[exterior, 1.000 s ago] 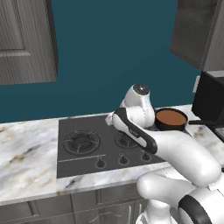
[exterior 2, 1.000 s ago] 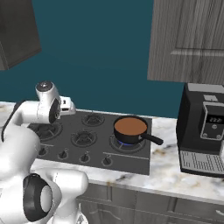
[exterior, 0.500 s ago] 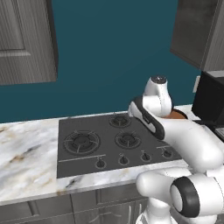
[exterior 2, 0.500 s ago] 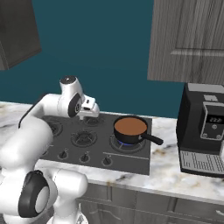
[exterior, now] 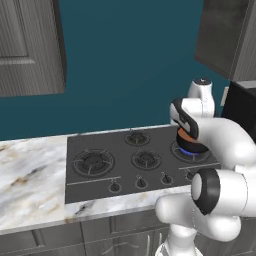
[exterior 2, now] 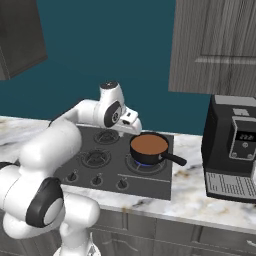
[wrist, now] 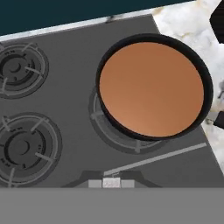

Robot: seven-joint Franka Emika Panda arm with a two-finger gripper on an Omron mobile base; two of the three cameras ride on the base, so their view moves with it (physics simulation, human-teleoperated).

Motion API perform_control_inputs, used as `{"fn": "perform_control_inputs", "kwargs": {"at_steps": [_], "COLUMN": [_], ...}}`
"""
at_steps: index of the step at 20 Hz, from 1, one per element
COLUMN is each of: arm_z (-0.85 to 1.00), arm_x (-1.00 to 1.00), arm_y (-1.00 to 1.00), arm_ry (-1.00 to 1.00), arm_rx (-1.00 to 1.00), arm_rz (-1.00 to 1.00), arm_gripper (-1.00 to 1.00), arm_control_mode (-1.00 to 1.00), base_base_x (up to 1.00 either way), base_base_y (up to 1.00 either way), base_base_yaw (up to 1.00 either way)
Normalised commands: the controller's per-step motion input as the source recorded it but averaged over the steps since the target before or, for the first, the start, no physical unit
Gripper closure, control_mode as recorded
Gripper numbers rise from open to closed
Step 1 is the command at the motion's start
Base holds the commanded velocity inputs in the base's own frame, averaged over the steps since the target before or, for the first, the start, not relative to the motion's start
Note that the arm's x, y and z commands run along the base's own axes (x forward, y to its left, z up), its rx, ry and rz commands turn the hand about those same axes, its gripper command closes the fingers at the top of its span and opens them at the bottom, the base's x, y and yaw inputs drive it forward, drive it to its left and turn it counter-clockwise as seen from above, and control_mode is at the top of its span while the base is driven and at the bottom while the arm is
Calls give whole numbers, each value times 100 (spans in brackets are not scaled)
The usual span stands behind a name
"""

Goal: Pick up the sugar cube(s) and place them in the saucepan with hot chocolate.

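In the left base view the white arm hides most of the small round dark saucepan of brown liquid (exterior: 188, 140). In the hand view its long black handle (wrist: 217, 120) is cut off by the right edge. The small pale shape at the bottom is the hand's own shut fingertips, with nothing between them.

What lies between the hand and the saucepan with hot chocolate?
Bare dark stovetop and the front rim of the saucepan's burner, as the hand view shows. The hand sits shut, just short of the saucepan with hot chocolate.
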Motion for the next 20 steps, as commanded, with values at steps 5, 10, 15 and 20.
{"fn": "perform_control_inputs", "kwargs": {"at_steps": [5,10,15,20], "arm_z": [-8,-17,-6,-3], "arm_x": [1,0,4,1], "arm_y": [-65,-23,0,0], "arm_ry": [-3,-1,0,0], "arm_rx": [5,3,0,0], "arm_rz": [-1,0,0,0], "arm_gripper": [100,100,100,100], "arm_control_mode": [-100,-100,-100,-100], "base_base_x": [0,0,0,0], "base_base_y": [0,0,0,0], "base_base_yaw": [0,0,0,0]}}
